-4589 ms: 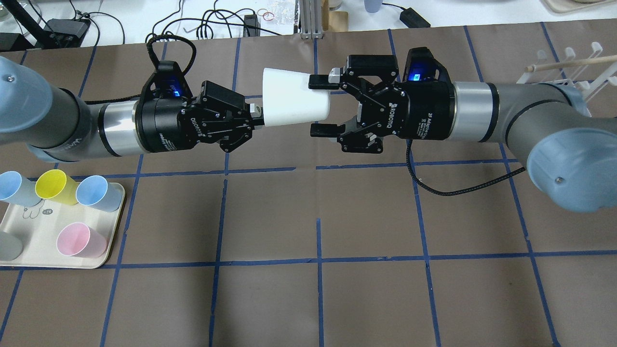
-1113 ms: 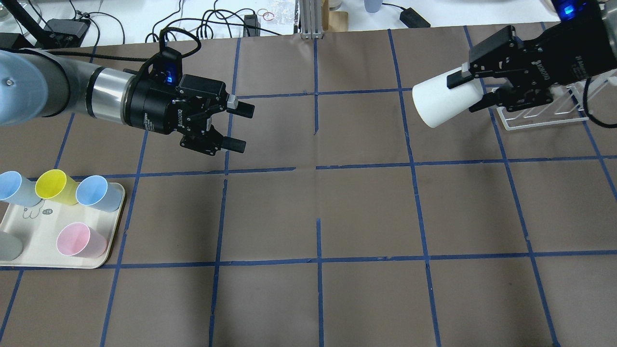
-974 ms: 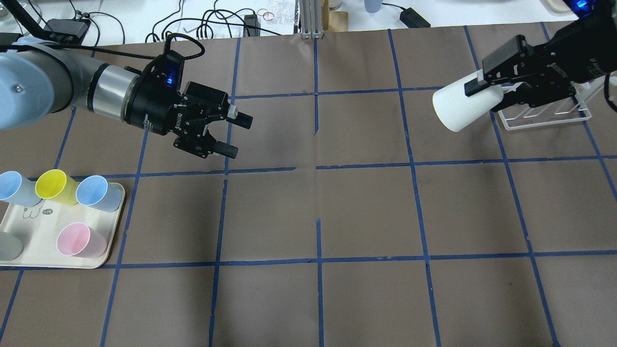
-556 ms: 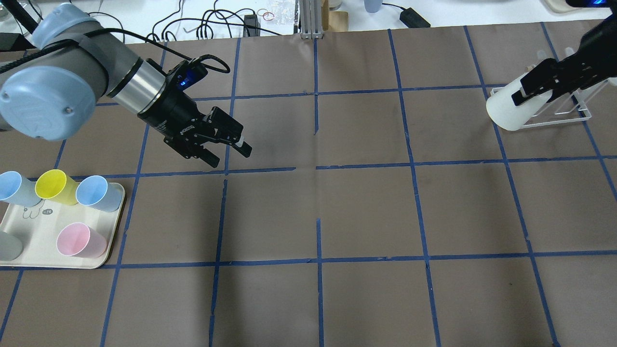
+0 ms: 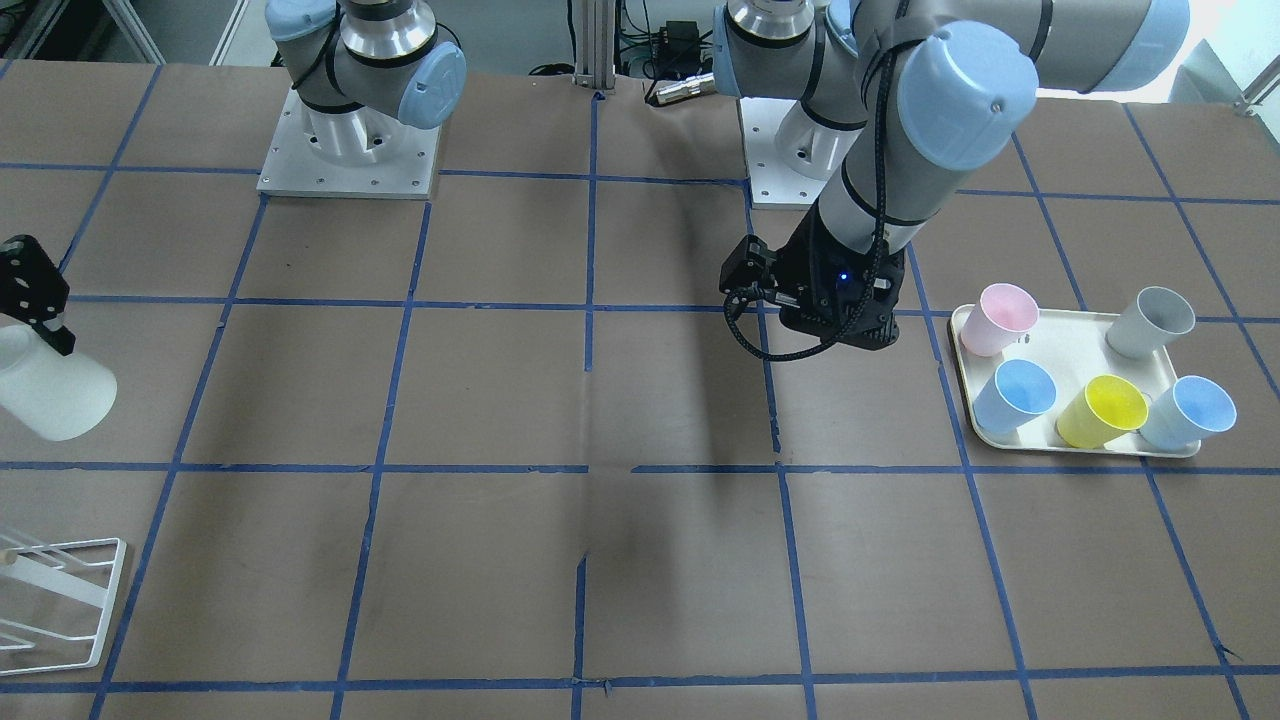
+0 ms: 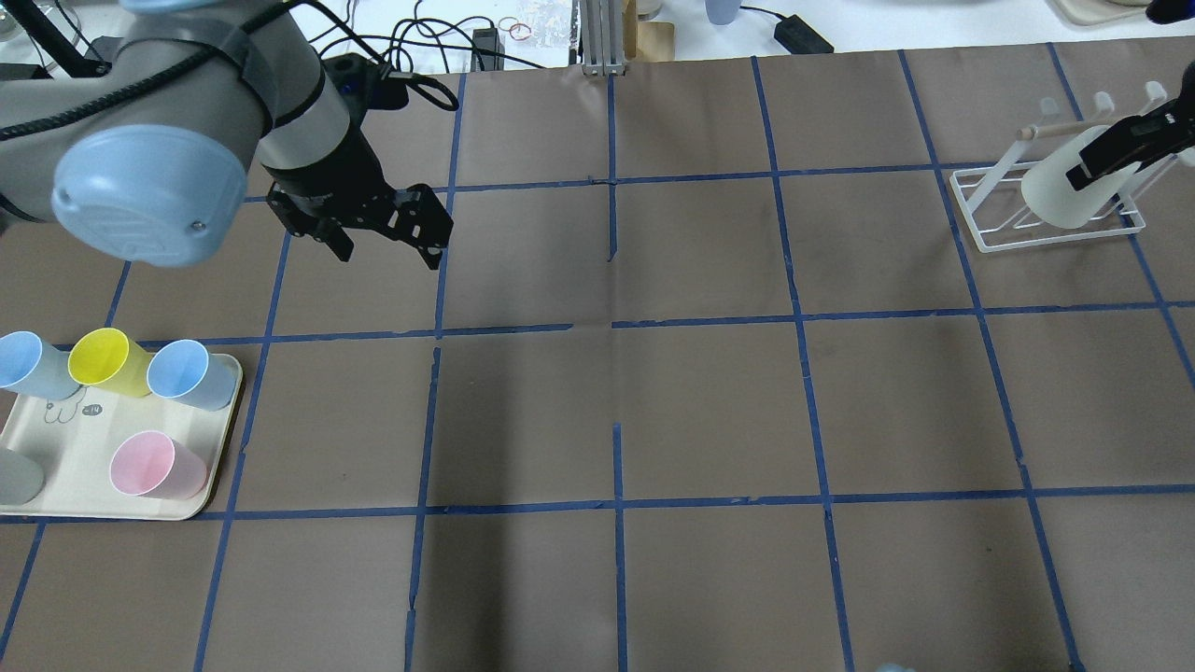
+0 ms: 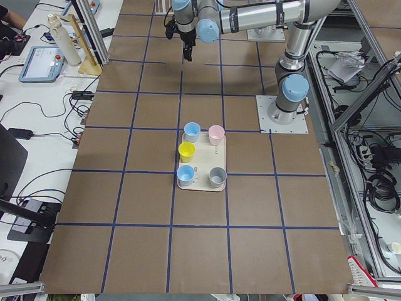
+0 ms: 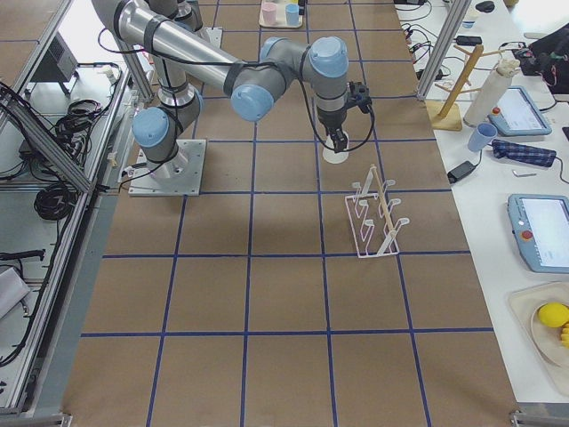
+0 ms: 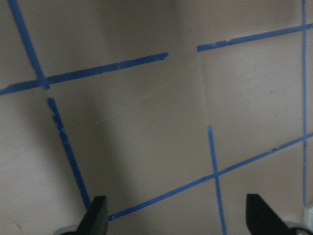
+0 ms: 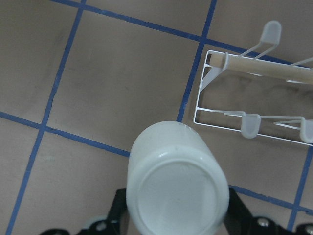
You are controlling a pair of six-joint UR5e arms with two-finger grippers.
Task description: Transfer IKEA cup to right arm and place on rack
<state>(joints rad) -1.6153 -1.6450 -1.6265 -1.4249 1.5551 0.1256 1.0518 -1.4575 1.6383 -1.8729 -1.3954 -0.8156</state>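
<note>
The rack, pegs raised, stands just beside the IKEA cup.

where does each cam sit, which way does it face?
Front: across the table, facing the robot; left arm on right.
Overhead: behind the robot, looking forward-down; left arm, held cup.
Left side: table's left end, looking along it; left arm.
Right side: opposite end; right arm, rack.
Left wrist: down at table; left fingers open.
Right wrist: down past cup in right fingers, toward rack.
Shared: tray in front, overhead, left side.
</note>
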